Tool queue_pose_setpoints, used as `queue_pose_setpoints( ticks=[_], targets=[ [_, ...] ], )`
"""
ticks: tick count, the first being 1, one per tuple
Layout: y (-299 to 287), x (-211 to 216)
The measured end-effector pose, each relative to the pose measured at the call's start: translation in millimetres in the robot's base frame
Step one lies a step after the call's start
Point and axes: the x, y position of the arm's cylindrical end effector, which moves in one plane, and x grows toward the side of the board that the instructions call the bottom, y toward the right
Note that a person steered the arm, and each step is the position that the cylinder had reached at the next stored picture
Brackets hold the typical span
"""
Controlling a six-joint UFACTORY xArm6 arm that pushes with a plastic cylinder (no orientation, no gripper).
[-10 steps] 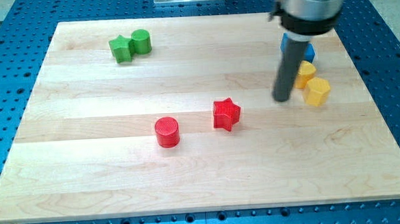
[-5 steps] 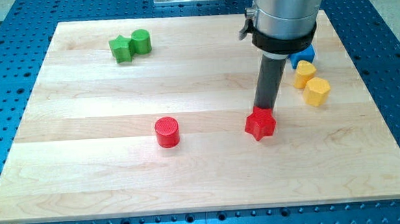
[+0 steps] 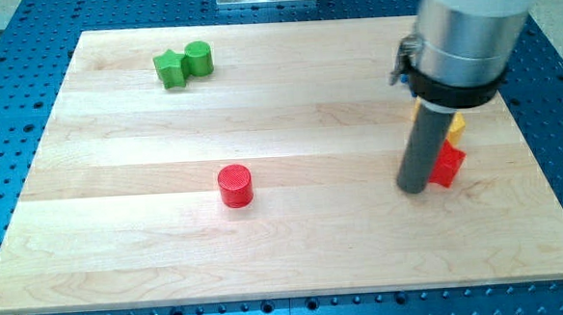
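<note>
My tip rests on the board at the view's right, touching the left side of the red star block, which is partly hidden behind the rod. A yellow block peeks out just above the red star, mostly covered by the arm. The other yellow block and the blue block are hidden behind the arm. A red cylinder stands well to the left of the tip, near the board's middle.
A green star and a green cylinder sit touching each other at the view's top left. The wooden board lies on a blue perforated table; its right edge is close to the red star.
The tip went left and then swung back right, pushing the red star from the board's middle to the right, up against the yellow blocks. The red cylinder and green blocks stayed put.
</note>
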Motion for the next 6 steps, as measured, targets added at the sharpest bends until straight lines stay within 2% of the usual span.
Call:
queue_pose_setpoints(
  ticks=[1,2,3,4,5,6],
  targets=[
    [-5.5,2.9],
    [-89.6,44.2],
    [-214.4,59.1],
    [-319.2,38.7],
    [-293.9,-6.8],
    [-208.8,-24.4]
  ],
)
